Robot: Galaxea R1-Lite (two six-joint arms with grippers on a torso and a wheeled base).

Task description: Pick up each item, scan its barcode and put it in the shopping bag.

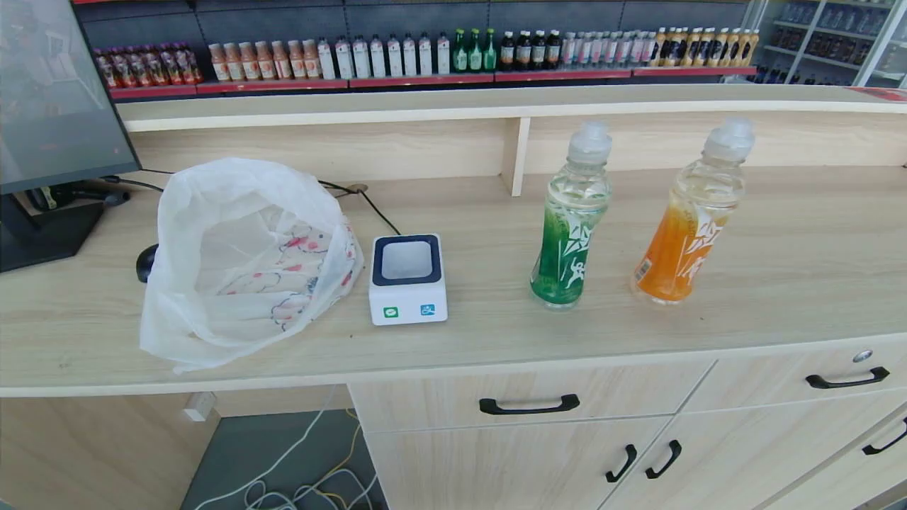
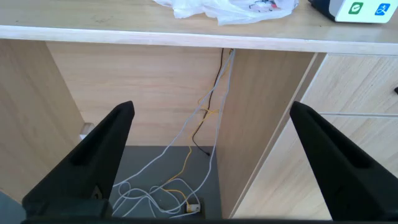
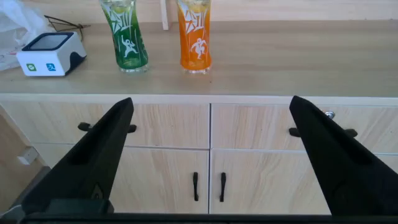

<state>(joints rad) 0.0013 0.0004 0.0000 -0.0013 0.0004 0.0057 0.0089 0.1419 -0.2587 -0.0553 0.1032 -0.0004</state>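
Note:
Two drink bottles stand upright on the wooden counter (image 1: 779,283): a green-labelled bottle (image 1: 571,219) and, to its right, an orange-labelled bottle (image 1: 689,216). The white scanner box (image 1: 407,280) with a dark-rimmed window sits left of them, and the white plastic shopping bag (image 1: 248,258) lies open further left. My left gripper (image 2: 211,155) hangs open well above the counter's height, in front of the knee gap under the bag (image 2: 230,9). My right gripper (image 3: 211,155) is open too, high in front of the counter, facing the green bottle (image 3: 127,37) and orange bottle (image 3: 196,37).
A monitor (image 1: 57,92) on a black stand sits at the counter's far left, with a dark mouse (image 1: 146,262) beside the bag. Cables (image 2: 186,168) hang in the gap under the counter. Drawers with black handles (image 1: 528,406) front the counter. A raised ledge (image 1: 496,106) runs behind.

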